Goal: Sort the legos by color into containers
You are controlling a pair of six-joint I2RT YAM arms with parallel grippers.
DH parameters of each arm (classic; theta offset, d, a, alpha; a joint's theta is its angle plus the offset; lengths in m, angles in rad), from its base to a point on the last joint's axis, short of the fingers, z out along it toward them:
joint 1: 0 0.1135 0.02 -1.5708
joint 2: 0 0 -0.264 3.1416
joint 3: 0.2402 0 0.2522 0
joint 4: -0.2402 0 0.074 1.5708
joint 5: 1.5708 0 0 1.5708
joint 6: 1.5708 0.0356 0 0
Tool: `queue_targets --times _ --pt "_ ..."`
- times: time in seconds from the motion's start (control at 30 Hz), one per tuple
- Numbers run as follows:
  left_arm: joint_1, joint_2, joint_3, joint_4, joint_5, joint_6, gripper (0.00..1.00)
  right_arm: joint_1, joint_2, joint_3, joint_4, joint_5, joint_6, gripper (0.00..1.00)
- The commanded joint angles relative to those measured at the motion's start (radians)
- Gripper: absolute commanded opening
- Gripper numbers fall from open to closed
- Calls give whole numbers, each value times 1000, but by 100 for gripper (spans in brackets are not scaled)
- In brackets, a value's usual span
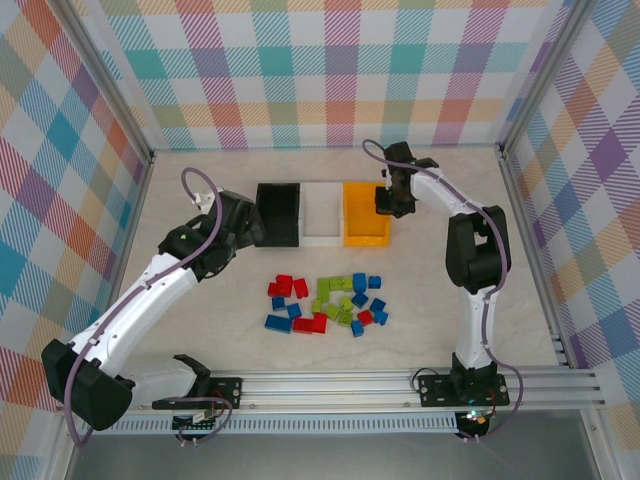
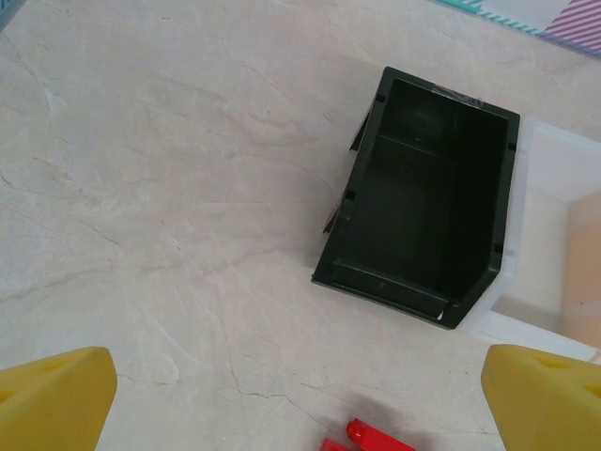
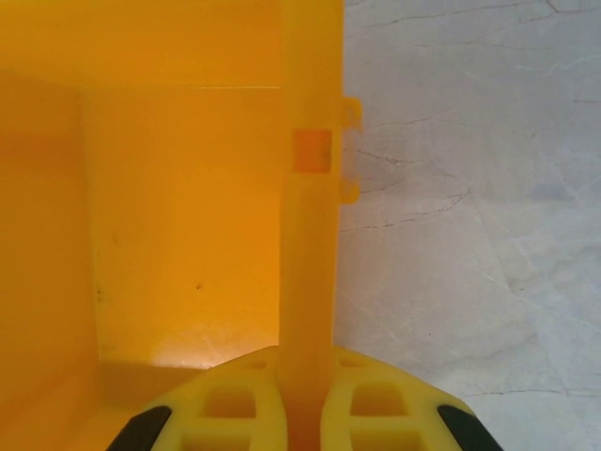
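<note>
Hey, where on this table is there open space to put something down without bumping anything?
Bare table runs behind the black bin, white bin and orange bin, up to the back wall. Also free: the strip between the lego pile and the front rail. Crowded: the pile itself and the narrow gap between pile and bins.
</note>
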Motion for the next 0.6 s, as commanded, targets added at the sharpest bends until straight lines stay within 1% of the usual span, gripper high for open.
queue_targets --times 0.0,0.23,0.57 --pt "11 3 -12 -15 3 12 100 -2 -1 73 -24 -26 -98 0" --pt "11 16 -17 -14 26 4 100 -11 65 171 -70 -37 -107 0" --pt "11 9 -4 -22 17 12 100 -15 59 127 -123 -15 -62 0"
